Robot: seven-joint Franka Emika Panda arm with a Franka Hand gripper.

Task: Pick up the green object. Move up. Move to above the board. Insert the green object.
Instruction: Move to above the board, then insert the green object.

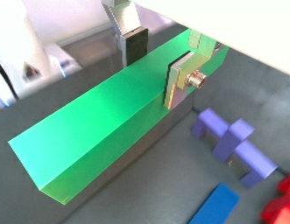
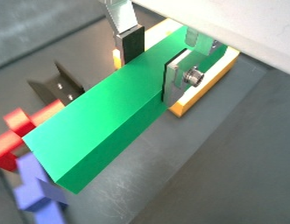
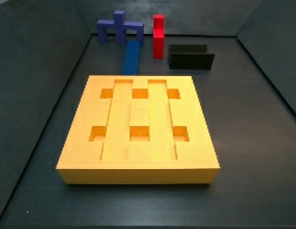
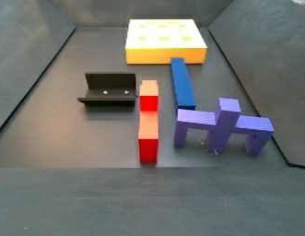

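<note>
Up close in both wrist views, my gripper (image 1: 157, 63) (image 2: 157, 59) is clamped across one green bar (image 1: 106, 122) (image 2: 106, 118), lifted above the worktop. Both side views show one yellow-orange board (image 3: 140, 121) (image 4: 166, 41), six holes; one blue bar (image 4: 181, 81), one red bar (image 4: 148, 120), one fixture (image 4: 108, 89).

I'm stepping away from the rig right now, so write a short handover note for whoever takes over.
Gripper: out of frame in both side views; in both wrist views its jaws are shut on the green object, gripping it near its middle.
Green object: off the floor and carried above the scene, tilted in both wrist views.
Board: on the floor, all six holes empty; a wrist view shows its edge just under the held part.
Done: pick-up and lift.
Left: centre over the board, then insert.
</note>
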